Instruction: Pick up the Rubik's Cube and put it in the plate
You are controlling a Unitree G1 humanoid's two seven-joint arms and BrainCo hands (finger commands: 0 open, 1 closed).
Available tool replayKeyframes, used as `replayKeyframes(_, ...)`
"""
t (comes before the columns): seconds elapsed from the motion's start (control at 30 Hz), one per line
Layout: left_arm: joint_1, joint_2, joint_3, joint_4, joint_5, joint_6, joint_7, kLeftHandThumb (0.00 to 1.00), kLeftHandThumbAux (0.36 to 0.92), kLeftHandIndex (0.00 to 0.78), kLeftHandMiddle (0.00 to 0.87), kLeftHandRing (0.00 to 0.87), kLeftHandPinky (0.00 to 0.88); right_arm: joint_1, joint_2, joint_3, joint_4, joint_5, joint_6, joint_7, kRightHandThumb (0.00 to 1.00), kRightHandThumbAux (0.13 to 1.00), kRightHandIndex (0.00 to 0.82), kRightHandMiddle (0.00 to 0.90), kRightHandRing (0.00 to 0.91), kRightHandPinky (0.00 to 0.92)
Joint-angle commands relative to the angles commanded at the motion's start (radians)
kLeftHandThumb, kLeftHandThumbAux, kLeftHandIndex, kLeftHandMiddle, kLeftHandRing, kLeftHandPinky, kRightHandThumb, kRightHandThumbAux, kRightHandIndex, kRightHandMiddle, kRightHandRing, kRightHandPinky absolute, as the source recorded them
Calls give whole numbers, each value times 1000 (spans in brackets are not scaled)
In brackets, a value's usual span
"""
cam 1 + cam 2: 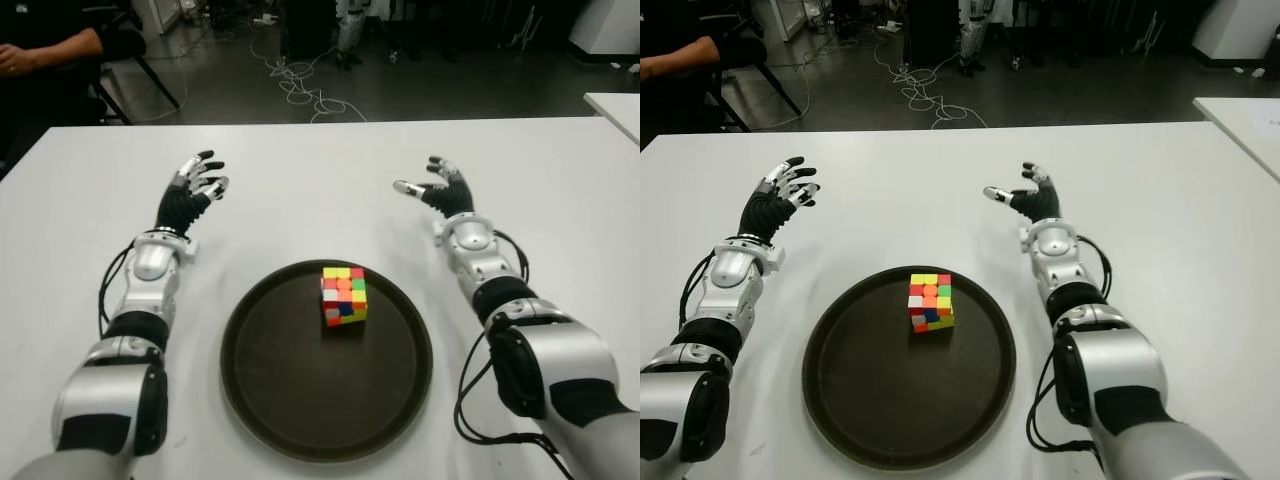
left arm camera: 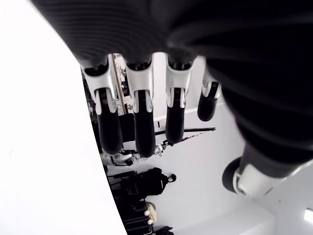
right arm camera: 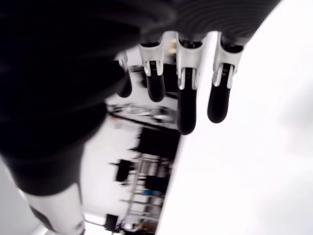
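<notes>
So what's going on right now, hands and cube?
Left hand open, empty, left of plate. Right hand open, empty, right of it. Rubik's Cube sits in the plate. Nothing in the way.

Silver-grey arm shells with black joint bands, loose black cables along forearms, left hand (image 1: 193, 192) and right hand (image 1: 440, 190) black-palmed, white-segmented fingers, black fingertips (image 2: 108, 134)

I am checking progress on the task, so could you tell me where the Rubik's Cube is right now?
In the eye views the Rubik's Cube sits inside the dark round plate, toward its far side, between the open left hand and right hand.
</notes>
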Motion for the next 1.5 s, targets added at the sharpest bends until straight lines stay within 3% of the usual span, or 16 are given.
replayKeyframes(0.5,-1,0,2,7,0,3,0,182,622,137,223,268,331,26,-3,99,-6,-112,-115,-109,0,791,195,248,298,341)
replayKeyframes(0.8,-3,3,0,9,2,2,-8,180,611,134,217,267,324,23,-7,105,2,-119,-111,-109,0,736,203,247,295,345)
replayKeyframes(1.5,-3,4,4,15,-1,-2,-15,195,630,143,225,268,333,25,-9,119,7,-139,-112,-129,0,717,205,252,300,348)
